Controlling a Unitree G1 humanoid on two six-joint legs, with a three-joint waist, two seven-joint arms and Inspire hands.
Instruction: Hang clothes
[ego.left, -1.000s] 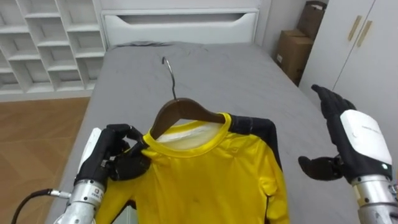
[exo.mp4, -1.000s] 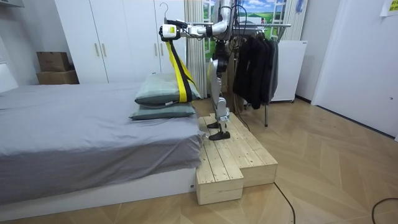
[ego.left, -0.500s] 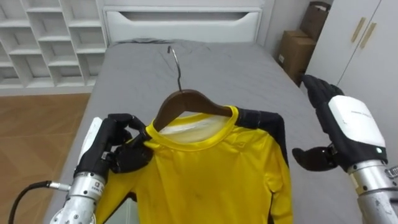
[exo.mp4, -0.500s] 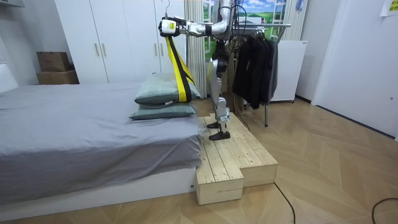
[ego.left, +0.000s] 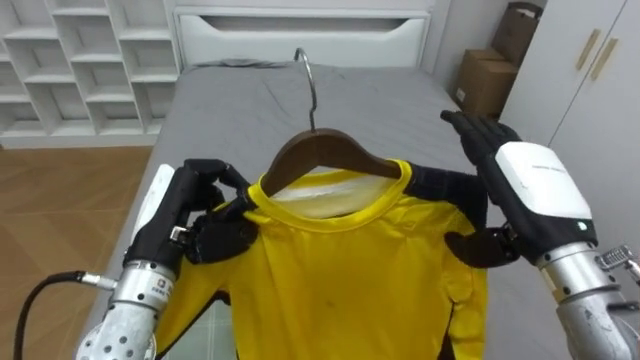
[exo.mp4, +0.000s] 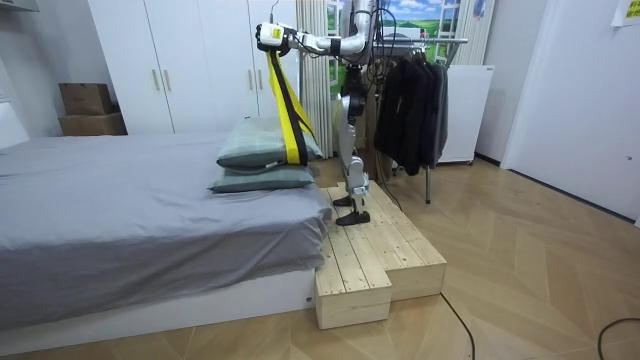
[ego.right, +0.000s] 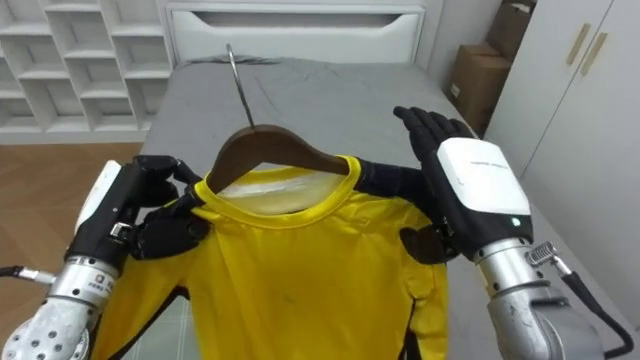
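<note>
One shirt (ego.left: 340, 270) is being held level, keeping its hanger (ego.left: 322, 152) seated: left hand (ego.left: 188, 215) fingers pinching a shoulder, right hand (ego.left: 528, 192) fingers wide alongside.

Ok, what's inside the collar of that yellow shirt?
A dark wooden hanger sits in the collar of the yellow shirt, its metal hook standing up. Its arm ends are covered by cloth; the left robot hand grips one shoulder there.

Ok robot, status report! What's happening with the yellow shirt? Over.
Left hand shut on shirt at hanger end. Right hand open by other shoulder. Shirt on hanger, up over bed. Rack at robot's back.
</note>
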